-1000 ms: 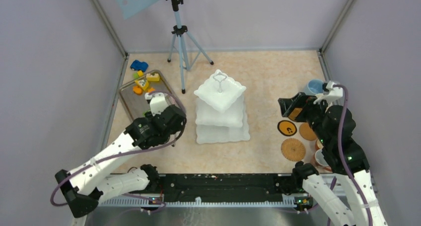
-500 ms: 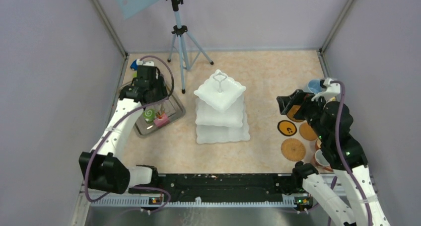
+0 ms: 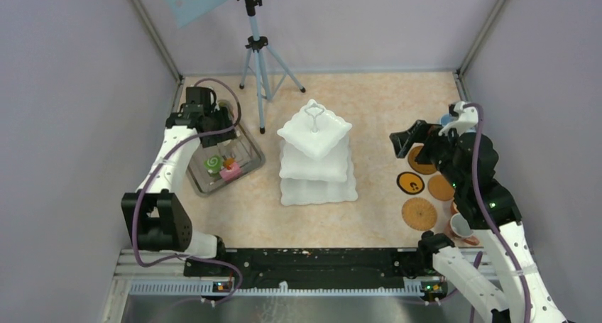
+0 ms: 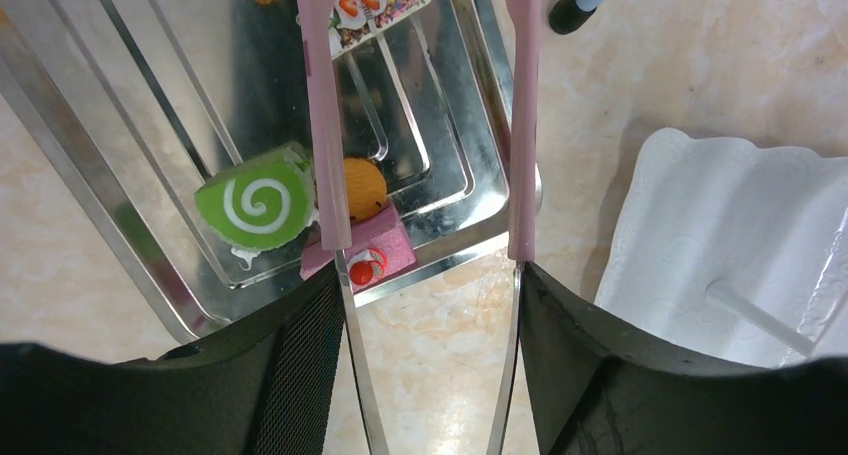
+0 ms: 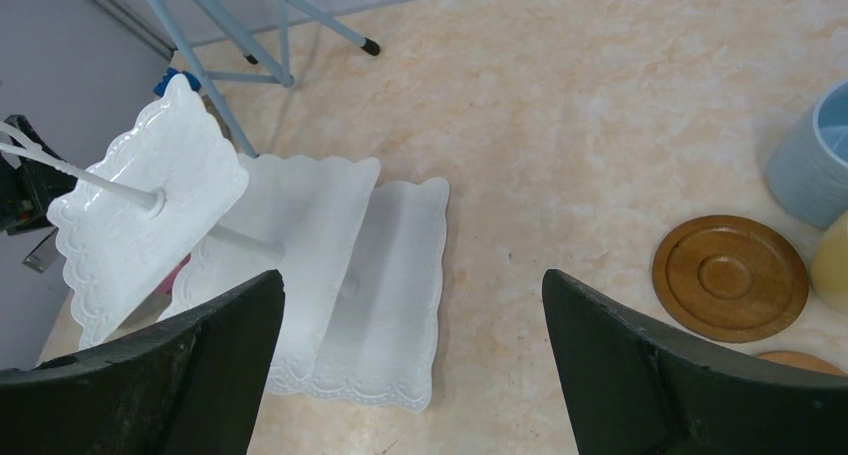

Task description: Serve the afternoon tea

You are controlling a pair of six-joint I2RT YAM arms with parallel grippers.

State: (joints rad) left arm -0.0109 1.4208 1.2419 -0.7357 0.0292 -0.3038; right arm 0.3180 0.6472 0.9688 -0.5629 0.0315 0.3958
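In the left wrist view the pastries can best be told apart. A green swirl roll (image 4: 255,203), an orange pastry (image 4: 362,187) and a pink slice (image 4: 370,260) are seen left of centre on the steel tray (image 4: 150,105), with a sprinkled wedge (image 4: 380,5) at the top edge. From above, the green roll and the pink slice are made out at the left. The blue mug (image 5: 815,155) and a cream mug (image 5: 835,265) are shown at the right edge of the right wrist view, beside a brown coaster (image 5: 730,275). From above they are largely hidden by the right arm. The white three-tier stand (image 3: 316,160) is placed mid-frame in the top view, with a tripod (image 3: 259,60) behind it. The left gripper (image 4: 428,275) is seen half closed on what appear to be pink-tipped tongs (image 4: 523,125), whose spread arms are held over the tray's corner. Whether the roll is touched cannot be told. The right gripper (image 5: 411,295) is spread fully open and is pointed toward the stand.
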